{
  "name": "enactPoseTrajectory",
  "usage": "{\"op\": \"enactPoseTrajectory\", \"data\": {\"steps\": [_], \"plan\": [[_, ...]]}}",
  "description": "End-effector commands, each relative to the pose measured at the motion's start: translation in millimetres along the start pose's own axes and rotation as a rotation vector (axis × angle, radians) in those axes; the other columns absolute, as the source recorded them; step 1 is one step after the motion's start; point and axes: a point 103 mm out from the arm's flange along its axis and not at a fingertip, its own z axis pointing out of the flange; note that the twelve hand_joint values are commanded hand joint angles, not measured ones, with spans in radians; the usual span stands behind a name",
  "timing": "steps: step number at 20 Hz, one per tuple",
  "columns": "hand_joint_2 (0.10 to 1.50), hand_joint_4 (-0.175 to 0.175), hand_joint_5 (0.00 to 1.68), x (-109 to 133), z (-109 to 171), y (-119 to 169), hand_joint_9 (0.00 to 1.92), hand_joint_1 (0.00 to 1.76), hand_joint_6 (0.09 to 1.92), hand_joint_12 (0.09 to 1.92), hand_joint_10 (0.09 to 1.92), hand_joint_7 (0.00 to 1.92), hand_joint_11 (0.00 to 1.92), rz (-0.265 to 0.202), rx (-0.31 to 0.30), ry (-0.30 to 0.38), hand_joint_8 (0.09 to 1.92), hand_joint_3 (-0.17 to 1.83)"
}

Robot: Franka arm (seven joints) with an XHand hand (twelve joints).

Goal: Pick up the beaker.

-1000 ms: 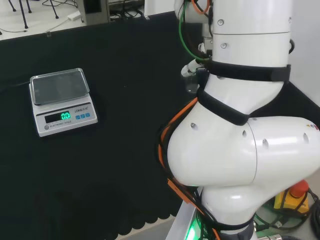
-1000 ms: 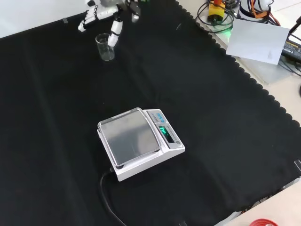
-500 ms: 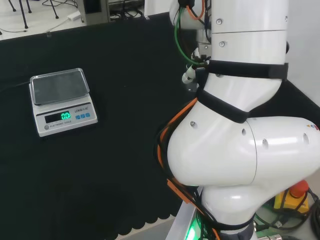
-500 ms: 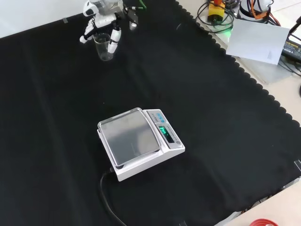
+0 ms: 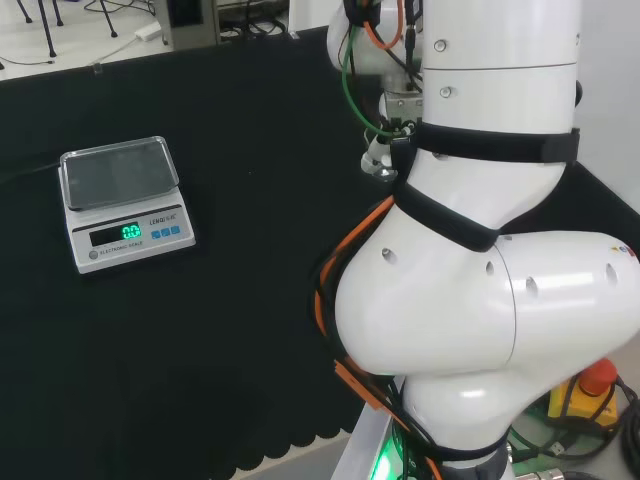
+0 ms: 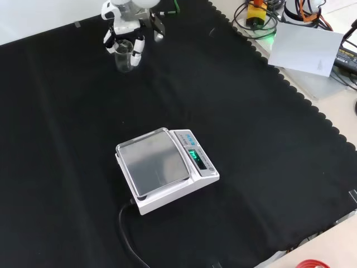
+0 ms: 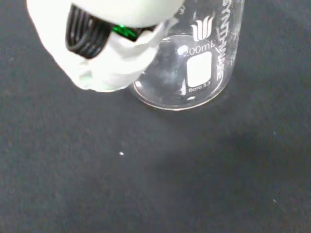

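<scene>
- Step: closing in for the grasp, beaker (image 6: pixel 124 58) not lifted, upright on the cloth (image 6: pixel 251 139).
- hand (image 6: pixel 127 34) directly above it, fingers (image 6: pixel 136 47) spread down either side; contact unclear.
- Next, probably: curl fingers round the wall, then lift straight.

In the front view, the hand (image 6: pixel 127 25) is now lower and closer around the beaker (image 6: pixel 124 54) than a second ago. Its fingers (image 6: pixel 137 47) now hang on both sides of the glass, at 3 and 9 o'clock, where before they hung slightly higher.
</scene>
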Motion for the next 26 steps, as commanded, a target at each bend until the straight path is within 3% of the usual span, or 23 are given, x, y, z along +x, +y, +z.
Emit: {"op": "enactPoseTrajectory", "data": {"steps": [1, 8, 14, 20, 26], "plan": [[0.63, -0.020, 1.02, 7, -5, 1, 1.31, 1.26, 1.13, 0.69, 0.93, 1.11, 1.45, -0.007, -0.018, -0.007, 1.21, 0.91], [0.62, -0.027, 1.01, 17, -46, -9, 1.31, 1.26, 1.16, 0.70, 0.95, 1.11, 1.44, -0.058, -0.066, -0.006, 1.23, 0.95], [0.62, -0.033, 1.01, 49, -105, -28, 1.31, 1.26, 1.16, 0.70, 0.95, 1.11, 1.44, -0.116, -0.117, -0.006, 1.23, 0.95], [0.62, -0.047, 1.00, 110, -139, -54, 1.31, 1.26, 1.16, 0.71, 0.95, 1.11, 1.45, -0.225, -0.127, -0.028, 1.23, 0.95], [0.62, -0.055, 1.00, 200, -154, -86, 1.34, 1.26, 1.16, 0.71, 0.93, 1.12, 1.45, -0.364, -0.131, -0.018, 1.23, 0.96]]}}
